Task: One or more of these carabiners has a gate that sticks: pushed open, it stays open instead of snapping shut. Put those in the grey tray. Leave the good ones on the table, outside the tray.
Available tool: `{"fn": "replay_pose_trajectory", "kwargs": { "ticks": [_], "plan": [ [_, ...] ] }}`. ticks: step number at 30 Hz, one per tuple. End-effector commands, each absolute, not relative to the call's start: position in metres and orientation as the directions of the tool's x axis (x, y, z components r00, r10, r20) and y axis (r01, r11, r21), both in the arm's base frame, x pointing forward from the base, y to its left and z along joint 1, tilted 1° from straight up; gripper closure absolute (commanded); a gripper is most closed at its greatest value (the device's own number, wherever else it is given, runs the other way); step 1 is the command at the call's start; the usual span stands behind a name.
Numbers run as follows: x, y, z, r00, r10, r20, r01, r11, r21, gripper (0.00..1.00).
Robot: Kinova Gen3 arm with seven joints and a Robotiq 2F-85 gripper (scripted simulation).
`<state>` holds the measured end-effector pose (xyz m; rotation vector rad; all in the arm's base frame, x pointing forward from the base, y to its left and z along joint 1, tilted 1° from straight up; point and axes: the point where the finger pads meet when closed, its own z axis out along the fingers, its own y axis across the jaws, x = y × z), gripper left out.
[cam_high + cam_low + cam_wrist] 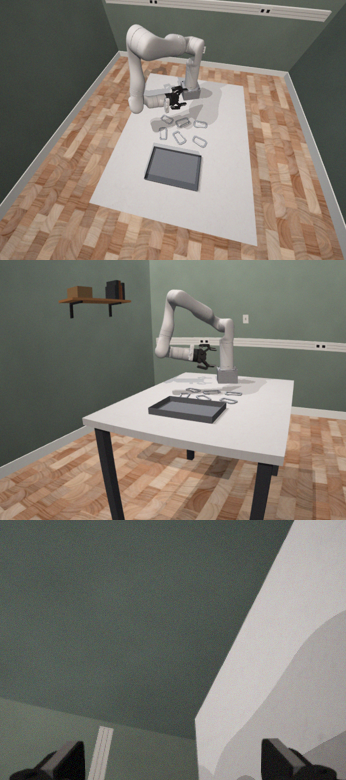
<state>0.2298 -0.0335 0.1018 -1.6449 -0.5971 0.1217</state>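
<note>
The jaws (184, 97) (214, 357) are spread wide, with nothing held between them. They are held above the table (223, 181) (237, 433) (265, 635), roughly level, and their fingertips are directed toward the side where the arm's grey base (191, 95) (227, 377) is mounted. The table is not touched by them.

Six carabiners are laid out lower than the jaws, on the table, in two rows. In the row nearer the jaws are a first carabiner (172, 120) (192, 391), a darker-looking second carabiner (183, 125) (211, 393) and a third carabiner (200, 127) (233, 395). In the row farther from the jaws are a fourth carabiner (160, 133) (185, 393), a fifth carabiner (175, 139) (203, 395) and a sixth carabiner (198, 145) (227, 402). All six are set apart from one another, outside the grey tray (149, 163) (181, 416). Whether any gate is stuck cannot be told at this scale.

The tray is placed beyond both rows, farther from the jaws than the carabiners are. No carabiner is contained in it. In the wrist view, part of the table is seen beyond the jaws, beside the green wall (125, 620).
</note>
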Motion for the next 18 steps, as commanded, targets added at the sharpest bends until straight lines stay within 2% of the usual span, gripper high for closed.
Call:
{"fn": "replay_pose_trajectory", "kwargs": {
  "ticks": [1, 4, 5, 18],
  "plan": [
    [0.233, -0.033, 0.104, 0.858, 0.445, 0.256, 0.308, -0.048, -0.95, 0.0],
    [0.233, -0.033, 0.104, 0.858, 0.445, 0.256, 0.308, -0.048, -0.95, 0.0],
    [0.271, -0.037, 0.131, 0.856, 0.447, 0.259, 0.311, -0.046, -0.949, 0.0],
    [0.271, -0.037, 0.131, 0.856, 0.447, 0.259, 0.311, -0.046, -0.949, 0.0]
  ]
}}
